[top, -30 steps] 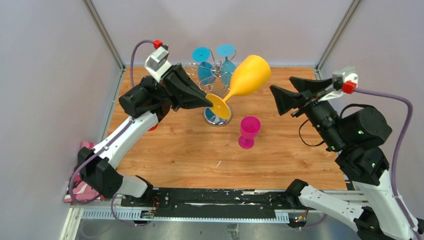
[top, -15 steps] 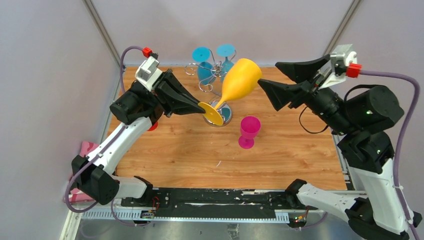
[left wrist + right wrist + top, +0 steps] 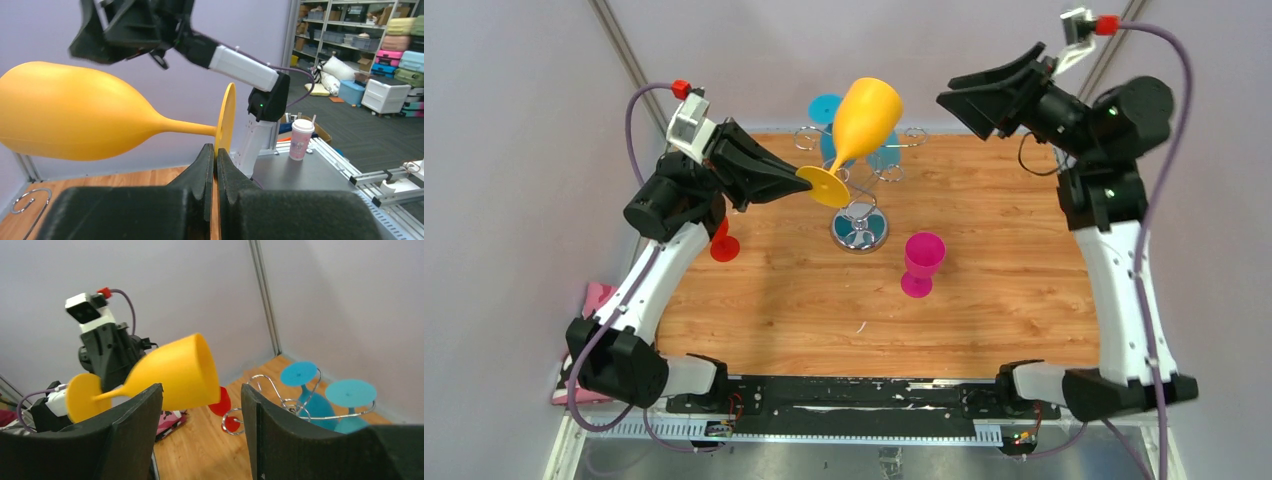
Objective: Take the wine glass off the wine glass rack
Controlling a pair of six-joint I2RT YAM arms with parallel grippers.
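Arms reach high: left pincer point(image 3: 808, 179) pinches foot of yellow wine glass point(image 3: 864, 112), right pincer point(image 3: 959, 93) gapes empty.

Beyond the parted right jaws, the yellow wine glass point(image 3: 175, 372) lies sideways, clear of the rack point(image 3: 292, 402).

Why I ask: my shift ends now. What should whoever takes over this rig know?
Left gripper: shut on the foot of the yellow wine glass, held tilted in the air, off the wine glass rack.
Right gripper: open, empty, raised at the far right.
Rack: far middle of the table, two blue wine glasses hanging on it.
Pink wine glass stands upright near the rack's base; a red glass stands by the left arm.
Done: yellow glass removed. Left: set it down and release.
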